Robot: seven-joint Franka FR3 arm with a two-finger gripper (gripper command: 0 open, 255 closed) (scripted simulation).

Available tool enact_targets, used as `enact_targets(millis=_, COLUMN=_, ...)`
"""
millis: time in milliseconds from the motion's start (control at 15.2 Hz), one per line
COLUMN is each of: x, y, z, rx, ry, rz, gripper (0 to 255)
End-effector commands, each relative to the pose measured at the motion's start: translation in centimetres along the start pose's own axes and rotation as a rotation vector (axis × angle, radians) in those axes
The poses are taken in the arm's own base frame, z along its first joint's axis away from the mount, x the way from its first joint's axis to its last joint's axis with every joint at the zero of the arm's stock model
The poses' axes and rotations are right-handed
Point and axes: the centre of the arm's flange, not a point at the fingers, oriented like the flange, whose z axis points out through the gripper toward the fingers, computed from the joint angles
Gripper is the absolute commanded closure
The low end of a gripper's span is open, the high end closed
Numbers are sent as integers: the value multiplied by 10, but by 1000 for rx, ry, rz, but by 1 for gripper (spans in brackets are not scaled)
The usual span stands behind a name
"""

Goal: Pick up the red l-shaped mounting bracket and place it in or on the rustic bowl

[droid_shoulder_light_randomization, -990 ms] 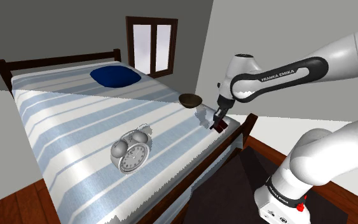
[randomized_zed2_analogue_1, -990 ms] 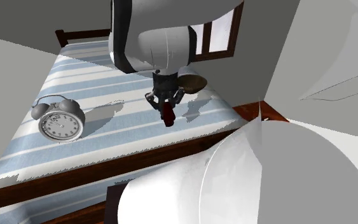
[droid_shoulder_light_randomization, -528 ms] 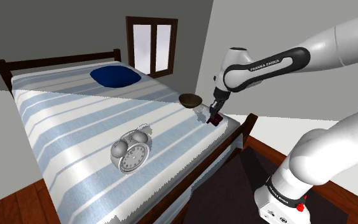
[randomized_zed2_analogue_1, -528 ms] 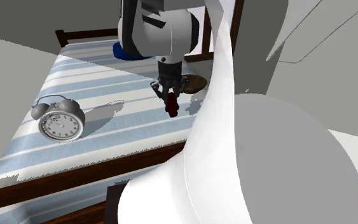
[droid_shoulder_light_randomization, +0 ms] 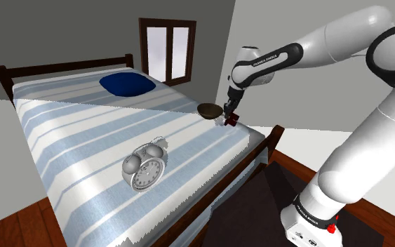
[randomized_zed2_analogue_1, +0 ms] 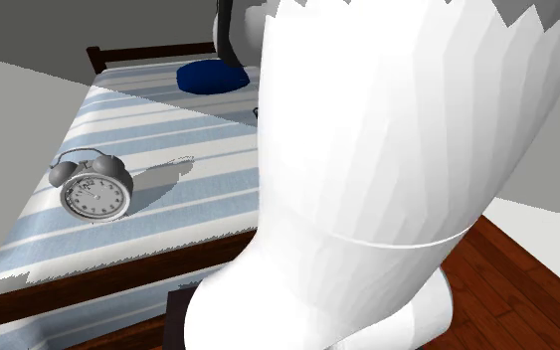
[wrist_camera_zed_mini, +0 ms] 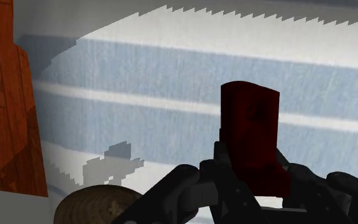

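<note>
- One step done: jaws clamp the red bracket point(wrist_camera_zed_mini: 250, 137), clear of the bed point(droid_shoulder_light_randomization: 83, 140).
- It hangs right of centre in the shoulder view (just beside the bowl point(droid_shoulder_light_randomization: 210, 110)).
- Left: drop it in.

One red bracket point(wrist_camera_zed_mini: 250, 137) sits between the jaws, with one brown bowl point(droid_shoulder_light_randomization: 210, 110) just beside them. Farther off are one striped bed point(droid_shoulder_light_randomization: 83, 133), one twin-bell alarm clock point(droid_shoulder_light_randomization: 144, 168), one blue pillow point(droid_shoulder_light_randomization: 127, 83) and one two-paned window point(droid_shoulder_light_randomization: 168, 50).
</note>
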Motion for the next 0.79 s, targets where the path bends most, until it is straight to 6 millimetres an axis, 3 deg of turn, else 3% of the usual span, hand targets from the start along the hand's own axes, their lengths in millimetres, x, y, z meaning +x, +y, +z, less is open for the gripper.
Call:
enact_targets(millis=0, x=23, y=15, z=0, rx=0, ry=0, rz=-1, gripper=255)
enact_targets(millis=726, x=136, y=106, z=6, rx=0, ry=0, rz=-1, gripper=255)
